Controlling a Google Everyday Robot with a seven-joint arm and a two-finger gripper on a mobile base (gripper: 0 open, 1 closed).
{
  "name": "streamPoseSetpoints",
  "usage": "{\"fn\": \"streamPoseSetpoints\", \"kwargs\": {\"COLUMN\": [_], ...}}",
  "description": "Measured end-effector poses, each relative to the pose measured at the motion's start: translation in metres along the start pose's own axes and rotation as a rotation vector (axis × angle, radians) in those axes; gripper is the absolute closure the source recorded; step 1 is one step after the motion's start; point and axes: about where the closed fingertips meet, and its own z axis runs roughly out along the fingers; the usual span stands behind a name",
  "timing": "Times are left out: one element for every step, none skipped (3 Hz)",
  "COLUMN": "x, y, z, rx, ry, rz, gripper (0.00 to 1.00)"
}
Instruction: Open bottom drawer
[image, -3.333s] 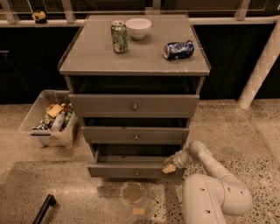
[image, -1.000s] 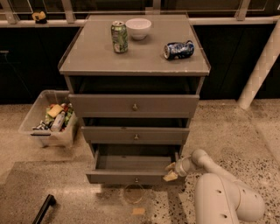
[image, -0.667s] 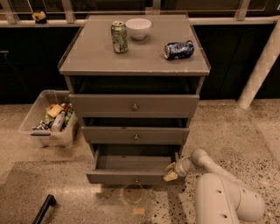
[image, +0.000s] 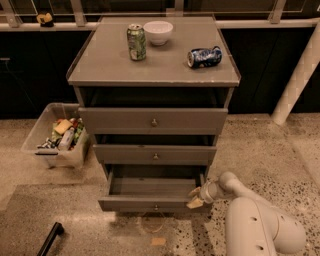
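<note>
The bottom drawer (image: 150, 202) is the lowest of three grey drawers in the cabinet. It stands pulled out, its dark inside showing, and a small brass knob (image: 156, 207) sits at the centre of its front panel. My gripper (image: 196, 197) is at the drawer's right front corner, touching or nearly touching the panel's end. The white arm (image: 250, 220) comes in from the lower right.
On the cabinet top (image: 100, 65) stand a green can (image: 136, 42), a white bowl (image: 158, 32) and a blue can (image: 204, 57) lying on its side. A clear bin (image: 54, 135) of items sits on the floor at the left. A white post (image: 295, 80) rises at right.
Since 3.3 s ago the bottom drawer has slid further out toward the camera, and my gripper moved with its right corner. Over the last second my arm moved slightly.
</note>
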Motion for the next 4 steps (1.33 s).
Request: {"fn": "streamPoseSetpoints", "kwargs": {"x": [0.0063,0.0040,0.0086,0.0067], "y": [0.0092,0.0093,0.0172,0.0174], "z": [0.0019,-0.0006,0.0009,-0.0012], "rx": [0.010,0.010,0.019,0.019], "ry": [0.012,0.012,0.021,0.021], "rz": [-0.005,-0.005,-0.009,-0.009], "gripper": [1.00,1.00,1.00,1.00]}}
